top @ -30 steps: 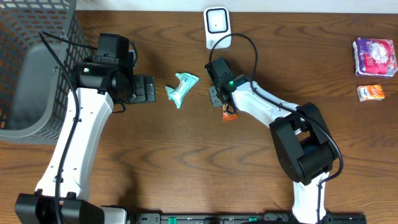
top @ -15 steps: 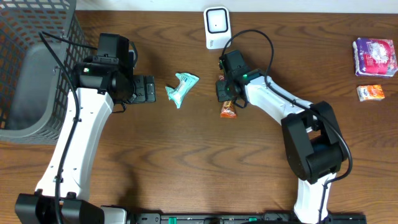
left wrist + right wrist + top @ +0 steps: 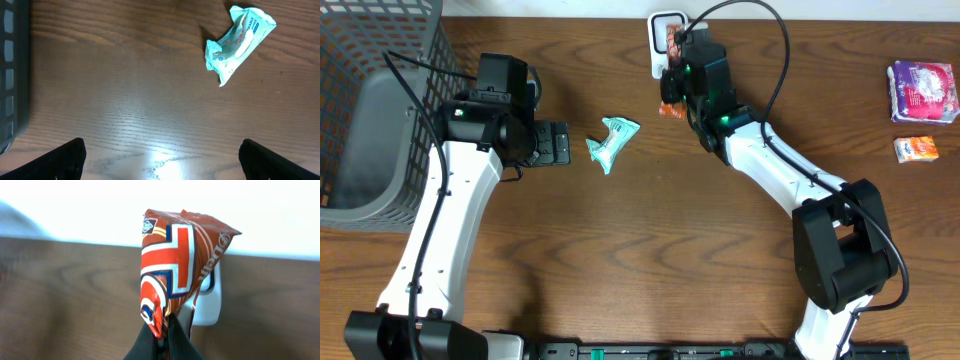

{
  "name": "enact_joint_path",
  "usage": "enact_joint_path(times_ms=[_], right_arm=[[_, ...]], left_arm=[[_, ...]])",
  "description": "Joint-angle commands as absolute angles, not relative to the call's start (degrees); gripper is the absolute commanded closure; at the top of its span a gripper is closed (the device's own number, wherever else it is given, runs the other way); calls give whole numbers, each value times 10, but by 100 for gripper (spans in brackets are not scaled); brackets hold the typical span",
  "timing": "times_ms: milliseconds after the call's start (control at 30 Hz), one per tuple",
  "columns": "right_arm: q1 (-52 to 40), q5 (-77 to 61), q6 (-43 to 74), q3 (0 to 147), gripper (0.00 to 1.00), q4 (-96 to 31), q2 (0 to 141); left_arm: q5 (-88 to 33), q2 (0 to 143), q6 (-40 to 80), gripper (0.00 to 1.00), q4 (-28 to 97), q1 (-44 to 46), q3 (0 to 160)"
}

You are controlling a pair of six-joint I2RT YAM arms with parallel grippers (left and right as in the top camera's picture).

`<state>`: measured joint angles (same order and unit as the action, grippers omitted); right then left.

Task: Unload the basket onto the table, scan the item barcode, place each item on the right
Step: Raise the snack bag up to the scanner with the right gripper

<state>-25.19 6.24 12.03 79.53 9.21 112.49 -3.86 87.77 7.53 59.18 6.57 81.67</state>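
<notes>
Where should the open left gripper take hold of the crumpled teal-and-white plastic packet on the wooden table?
Probably from straight above, across the middle of the crumpled teal-and-white plastic packet. It lies low and slanted, longer than wide, so jaws turned across its short width should pinch it. The left gripper stands open, short of it.

Right tool (image 3: 162, 331) tight (left tool (image 3: 161, 154) agape)

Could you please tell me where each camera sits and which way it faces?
Overhead: above the table, looking down; left arm, right arm, basket, scanner, teal packet.
Left wrist: on the left arm, looking down at teal packet; left gripper open, tips showing.
Right wrist: on the right arm, facing scanner; shut right gripper pinches orange packet.
Shared: teal packet (overhead, left wrist); scanner (overhead, right wrist).
</notes>
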Motion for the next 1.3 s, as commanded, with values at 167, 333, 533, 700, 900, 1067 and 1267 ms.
enact_joint_path(times_ms=[167, 333, 533, 700, 900, 1067, 1267], right_arm=[[-249, 96, 107, 796, 99, 205, 1189], [-244, 111, 137, 814, 99, 266, 1238], [-225, 100, 154, 898, 99, 180, 1252], [-218, 75, 151, 1001, 99, 60, 1284], [-215, 65, 152, 1055, 99, -12, 1324], [-212, 65, 149, 1055, 99, -11, 1328], [-208, 65, 145, 1055, 99, -20, 1328]], left_arm=[[-29, 880, 80, 2, 593, 65, 815], [-29, 880, 80, 2, 593, 65, 815], [-29, 880, 80, 2, 593, 65, 815], [-29, 880, 80, 2, 593, 65, 815], [-29, 880, 80, 2, 593, 65, 815], [-29, 880, 80, 2, 593, 65, 815], [-29, 880, 80, 2, 593, 65, 815]])
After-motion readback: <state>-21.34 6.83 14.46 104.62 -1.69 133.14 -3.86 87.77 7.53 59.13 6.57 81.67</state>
